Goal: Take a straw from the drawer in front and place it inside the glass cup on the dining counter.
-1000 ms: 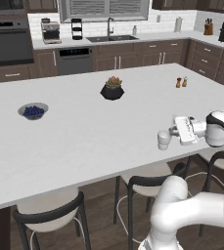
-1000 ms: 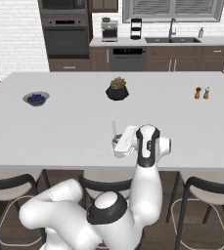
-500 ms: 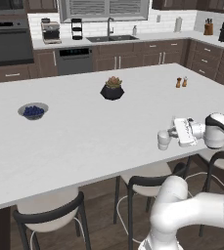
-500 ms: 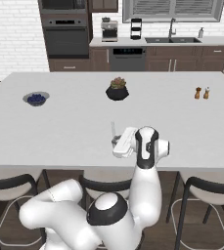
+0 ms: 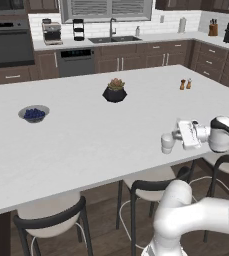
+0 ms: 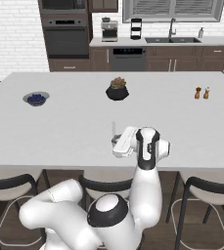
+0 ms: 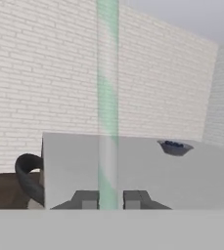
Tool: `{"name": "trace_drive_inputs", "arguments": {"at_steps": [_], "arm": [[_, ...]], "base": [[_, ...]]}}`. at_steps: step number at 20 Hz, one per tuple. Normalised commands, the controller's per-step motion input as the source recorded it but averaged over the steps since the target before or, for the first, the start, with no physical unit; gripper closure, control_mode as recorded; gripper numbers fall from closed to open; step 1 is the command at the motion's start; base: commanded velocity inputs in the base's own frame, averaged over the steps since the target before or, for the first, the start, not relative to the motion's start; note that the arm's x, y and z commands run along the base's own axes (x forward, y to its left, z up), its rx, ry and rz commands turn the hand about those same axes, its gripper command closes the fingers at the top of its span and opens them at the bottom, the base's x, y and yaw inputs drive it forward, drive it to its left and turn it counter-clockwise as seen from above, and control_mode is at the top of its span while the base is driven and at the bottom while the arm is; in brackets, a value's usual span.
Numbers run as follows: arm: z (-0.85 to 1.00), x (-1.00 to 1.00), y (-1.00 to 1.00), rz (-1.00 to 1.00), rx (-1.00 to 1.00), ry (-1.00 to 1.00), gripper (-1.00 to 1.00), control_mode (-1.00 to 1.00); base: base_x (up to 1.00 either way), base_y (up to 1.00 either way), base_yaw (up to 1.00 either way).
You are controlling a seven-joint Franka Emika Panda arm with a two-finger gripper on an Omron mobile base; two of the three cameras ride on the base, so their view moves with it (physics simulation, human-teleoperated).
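My gripper (image 5: 177, 135) is shut on the straw (image 7: 107, 97), a thin pale whitish-green stick that stands upright between the two dark fingertips (image 7: 86, 199). In the right base view the straw (image 6: 113, 128) rises just left of the white hand (image 6: 125, 142). The glass cup (image 5: 167, 143), small and whitish, stands near the front edge of the dining counter (image 5: 86, 145). The gripper is right beside the cup, at its rim height, on its right in the left base view. The drawer is out of view.
A bowl with blue filling (image 5: 34, 113) sits at the counter's left, a dark potted plant (image 5: 115, 92) in the middle, and salt and pepper shakers (image 5: 185, 84) at the far right. Bar stools (image 5: 56, 220) stand below the front edge.
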Motion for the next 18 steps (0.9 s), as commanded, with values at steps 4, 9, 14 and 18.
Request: {"name": "trace_drive_inputs", "arguments": {"at_steps": [4,9,14,18], "arm": [[0.39,0.00,0.00,0.00,0.02,0.02,1.00,-1.00],[0.44,0.05,0.00,0.00,0.00,0.15,1.00,-1.00],[0.03,0.32,0.00,0.00,0.00,0.13,1.00,-1.00],[-0.08,0.30,0.00,0.00,0.00,0.11,1.00,-1.00]], "base": [[0.00,0.00,0.00],[0.00,0.00,0.00],[0.00,0.00,0.00],[0.00,0.00,0.00]]}}
